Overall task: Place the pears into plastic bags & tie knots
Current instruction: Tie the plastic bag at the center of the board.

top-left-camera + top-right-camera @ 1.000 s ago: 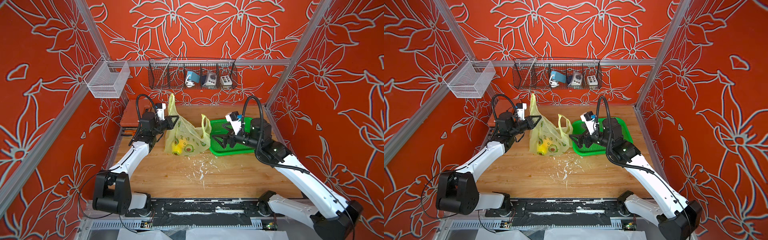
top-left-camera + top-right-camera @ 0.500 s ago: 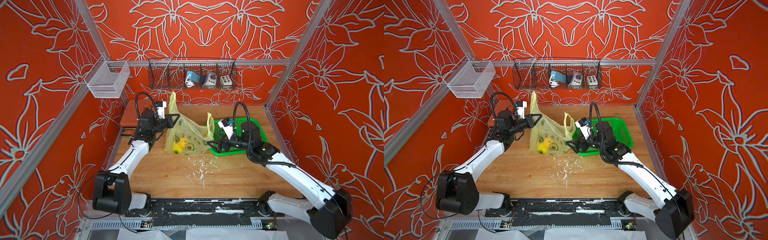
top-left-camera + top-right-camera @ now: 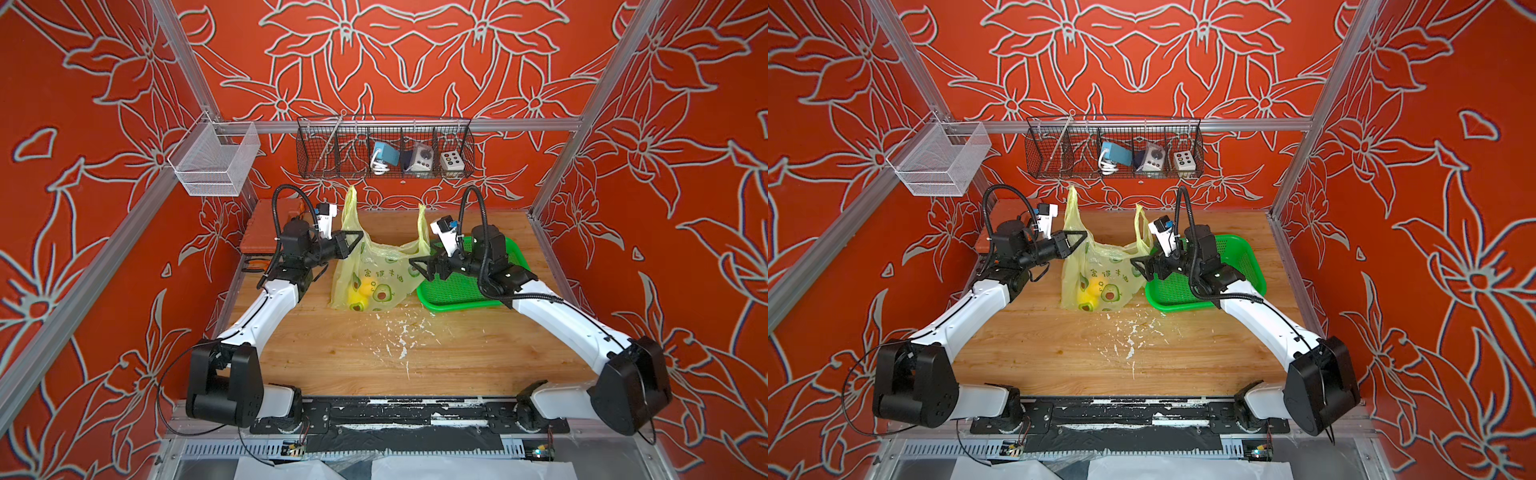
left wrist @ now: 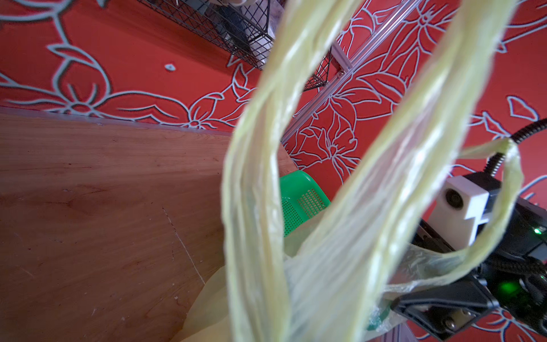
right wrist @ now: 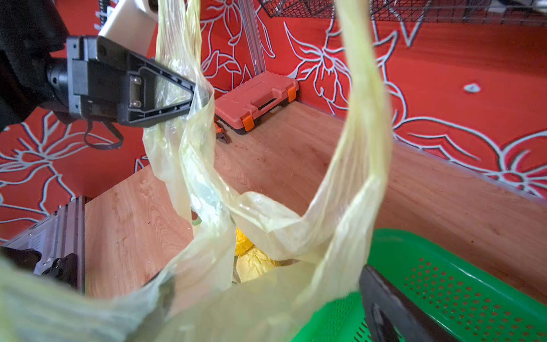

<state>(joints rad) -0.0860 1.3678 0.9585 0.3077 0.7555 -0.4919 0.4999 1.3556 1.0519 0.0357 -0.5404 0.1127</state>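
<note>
Thin, translucent yellow-green film makes up the bag (image 3: pixel 376 270), crinkled and printed with avocado drawings and green characters. It stands slumped on the wooden surface (image 3: pixel 332 353), toward 12 o'clock in both top views. Two pears (image 3: pixel 360 291) show through its lower wall as rounded yellow lumps resting at the bottom. Its two loop handles (image 3: pixel 352 203) rise as twisted, ribbon-like strips at the bag's 11 and 1 o'clock, well apart and untied.

The left hand (image 3: pixel 359 236), black with triangular fingers, is pinched tight on the film below the 11 o'clock handle. The right hand (image 3: pixel 417 265) stands spread wide at the bag's 3 o'clock, with film sagging between its fingers, and clamps nothing.

A green perforated plastic basket (image 3: pixel 465 306) with rounded corners lies just beside the bag at 3 o'clock. A ribbed orange case (image 5: pixel 254 97) with bright orange latches sits in the surface's 10 o'clock corner. White flecks (image 3: pixel 399 332) are scattered over the grainy wood at the bag's 6 o'clock.
</note>
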